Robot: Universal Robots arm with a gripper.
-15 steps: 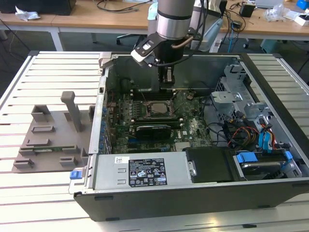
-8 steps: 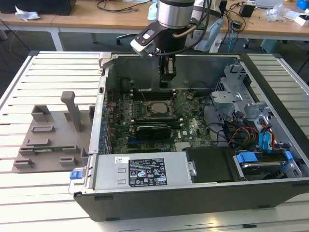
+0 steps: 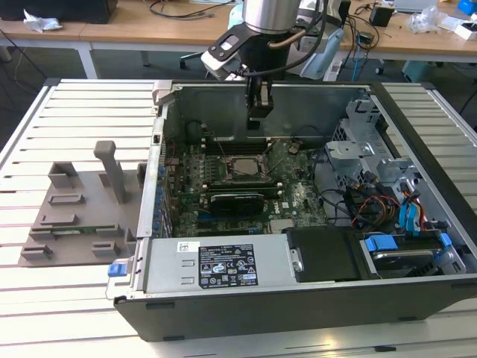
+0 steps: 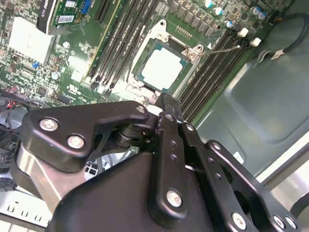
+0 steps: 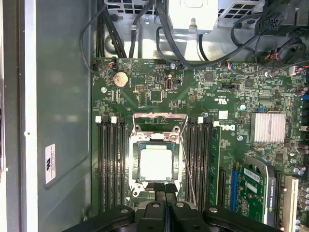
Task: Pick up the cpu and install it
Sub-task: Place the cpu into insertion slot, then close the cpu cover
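An open desktop computer case (image 3: 223, 268) lay on its side on a white slatted bench (image 3: 45, 298), with its green motherboard (image 3: 298, 195) facing up. The robot arm reached down into the case, and its black hand (image 3: 258, 113) hung above the board, raised clear of it in the exterior view. In both wrist views the hand's (image 5: 164, 187) two fingers (image 4: 166, 108) were pressed together with nothing between them. The cpu (image 5: 155, 164), a small square chip with a pale silver top, sat flat in the motherboard socket, ringed by the socket's metal frame (image 5: 157, 121); the second wrist view showed the cpu (image 4: 161, 67) just beyond the fingertips, and in the exterior view the cpu (image 3: 237, 165) lay below the hand. Rows of dark memory slots (image 5: 108, 164) ran along either side of the socket. A round coin battery (image 5: 120, 79) and a ribbed silver heat sink (image 5: 267, 128) sat elsewhere on the board. On the bench outside the case, toward the exterior view's left, rested a grey plastic fixture plate (image 3: 74, 216).
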